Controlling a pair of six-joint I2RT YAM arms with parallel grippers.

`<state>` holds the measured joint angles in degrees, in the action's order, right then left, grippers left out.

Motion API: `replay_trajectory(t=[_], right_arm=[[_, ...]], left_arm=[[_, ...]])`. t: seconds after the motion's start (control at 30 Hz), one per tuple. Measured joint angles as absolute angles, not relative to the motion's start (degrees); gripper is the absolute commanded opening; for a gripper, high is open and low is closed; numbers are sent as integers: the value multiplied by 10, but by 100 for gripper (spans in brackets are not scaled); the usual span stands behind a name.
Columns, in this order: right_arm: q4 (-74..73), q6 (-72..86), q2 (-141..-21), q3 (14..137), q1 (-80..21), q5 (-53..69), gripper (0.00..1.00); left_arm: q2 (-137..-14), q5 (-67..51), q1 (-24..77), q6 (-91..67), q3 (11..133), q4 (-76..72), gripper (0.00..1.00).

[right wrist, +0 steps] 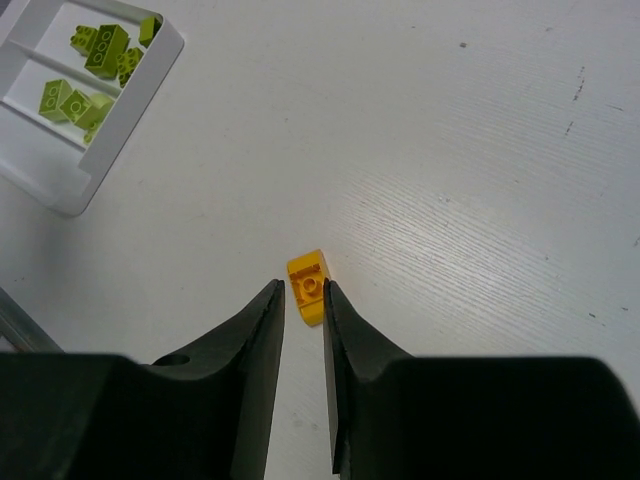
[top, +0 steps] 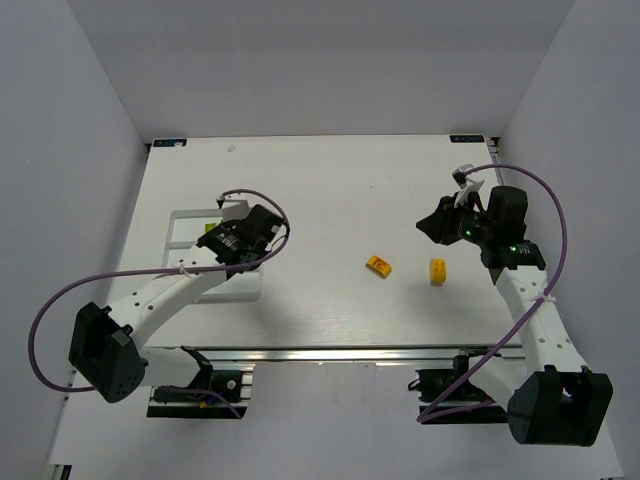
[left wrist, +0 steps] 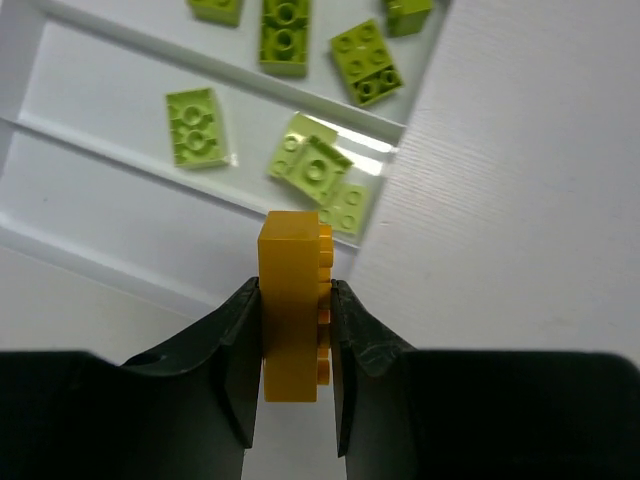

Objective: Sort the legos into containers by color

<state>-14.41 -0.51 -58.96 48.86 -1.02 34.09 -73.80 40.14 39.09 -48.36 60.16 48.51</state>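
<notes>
My left gripper [left wrist: 292,290] is shut on an orange-yellow lego [left wrist: 288,300], held on edge with its studs against the right finger. It hangs over the white tray [left wrist: 120,210], by the tray's right rim. Several lime green legos [left wrist: 197,127] lie in the tray's two farther compartments; the compartment below the held brick is bare. From above, the left gripper [top: 214,232] sits over the tray [top: 180,215]. Two yellow legos [top: 378,265] [top: 438,271] lie on the table. My right gripper [top: 434,226] is raised above them, open by a narrow gap with nothing in it; one yellow lego [right wrist: 307,288] shows beyond its fingertips [right wrist: 301,286].
In the right wrist view the tray [right wrist: 130,125] sits at the upper left with green bricks [right wrist: 95,50] inside. White walls close in the table on the left, right and far sides. Purple cables loop off both arms.
</notes>
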Motion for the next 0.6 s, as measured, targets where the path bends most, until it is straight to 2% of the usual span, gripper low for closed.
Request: replay_trajectory(t=[0.4, 0.5, 0.53, 0.57, 0.6], right_arm=[[-144, 3, -590, 488, 6, 350, 32], [-144, 4, -592, 488, 9, 350, 33], [-144, 5, -593, 488, 9, 350, 33], [-144, 5, -594, 488, 9, 350, 34], [-144, 5, -595, 488, 10, 351, 34]], left_arm=[[-806, 380, 257, -481, 521, 478, 0], [-813, 377, 245, -502, 521, 484, 7], [-814, 375, 238, -513, 521, 489, 17], [-814, 374, 233, -521, 521, 493, 23], [-814, 374, 228, -527, 521, 495, 24]])
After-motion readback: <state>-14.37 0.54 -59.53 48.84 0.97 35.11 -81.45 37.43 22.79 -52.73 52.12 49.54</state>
